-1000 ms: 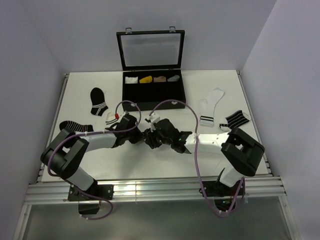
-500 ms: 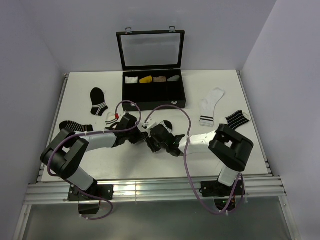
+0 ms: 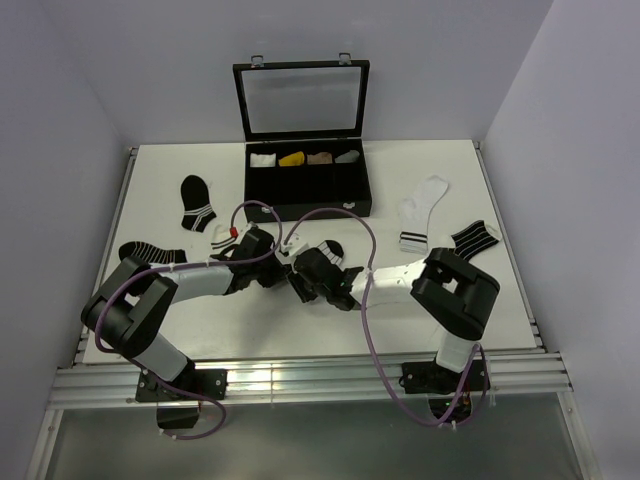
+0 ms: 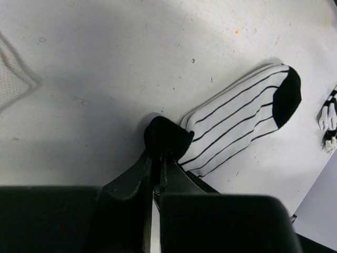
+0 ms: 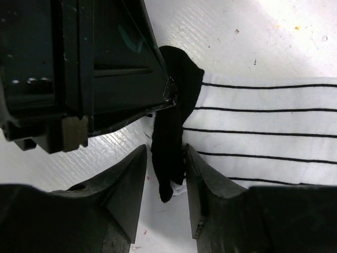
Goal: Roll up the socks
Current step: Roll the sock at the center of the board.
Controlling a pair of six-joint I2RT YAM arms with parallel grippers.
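The white sock with thin black lines and a black toe (image 4: 237,121) lies flat at the table's middle, mostly hidden under the arms in the top view, where only its black toe (image 3: 331,249) and part of its striped white body show. My left gripper (image 4: 158,158) is shut on its black cuff (image 4: 166,138), pinching the fold upright. My right gripper (image 5: 166,174) faces it from the other side, open. Its fingers (image 5: 126,179) straddle the hanging black cuff (image 5: 171,137), the right one touching it and the left one apart from it. The plain white sock with a black-banded cuff (image 3: 421,208) lies at the right.
A black box (image 3: 308,190) with its lid raised stands at the back, with rolled socks in its top compartments. Black white-striped socks lie at the left (image 3: 197,203), near left (image 3: 150,252) and right (image 3: 472,238). Cables (image 3: 340,215) loop over both arms.
My right arm has lowered its gripper beside the left one and over the cuff. Its jaws have narrowed slightly. The left gripper has kept still, holding the cuff.
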